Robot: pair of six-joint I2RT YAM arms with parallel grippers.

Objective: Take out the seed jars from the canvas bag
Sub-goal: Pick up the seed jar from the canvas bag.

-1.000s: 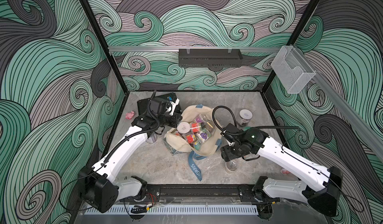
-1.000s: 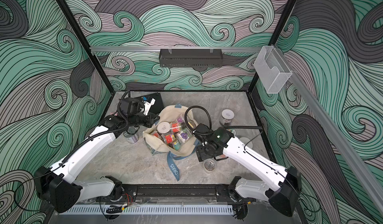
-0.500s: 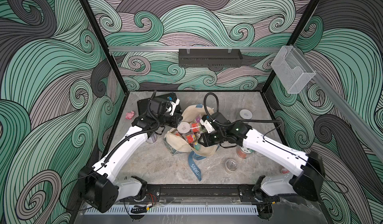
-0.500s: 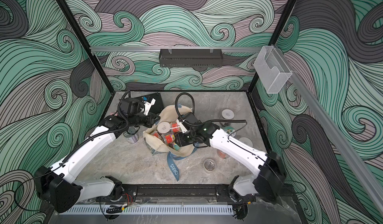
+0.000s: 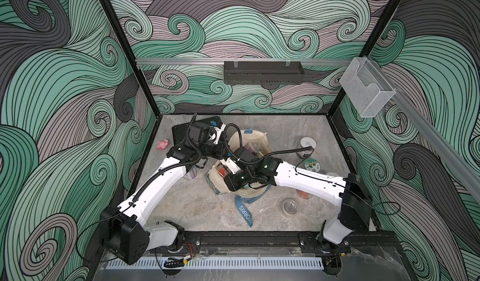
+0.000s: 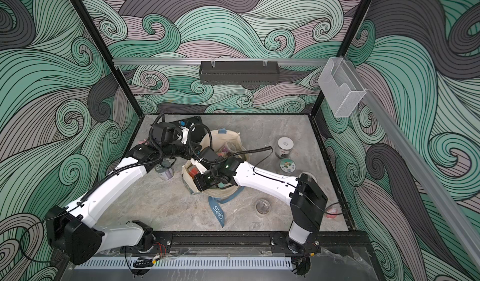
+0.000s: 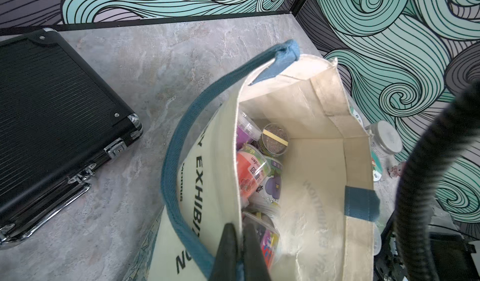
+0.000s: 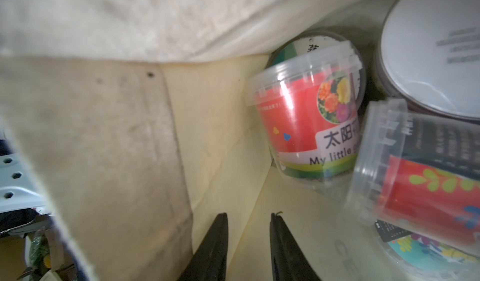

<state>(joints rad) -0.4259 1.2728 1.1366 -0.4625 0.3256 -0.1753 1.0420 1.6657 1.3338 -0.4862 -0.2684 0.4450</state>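
The canvas bag is being held open at its left rim by the pinching left gripper. Inside, by the seed jars, the right gripper is being held empty, jaws slightly apart.

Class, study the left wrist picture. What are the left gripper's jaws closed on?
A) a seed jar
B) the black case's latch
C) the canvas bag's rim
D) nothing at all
C: the left gripper is pinched shut on the cream rim of the canvas bag, right beside its blue strap, while the seed jars lie inside, not gripped by it.
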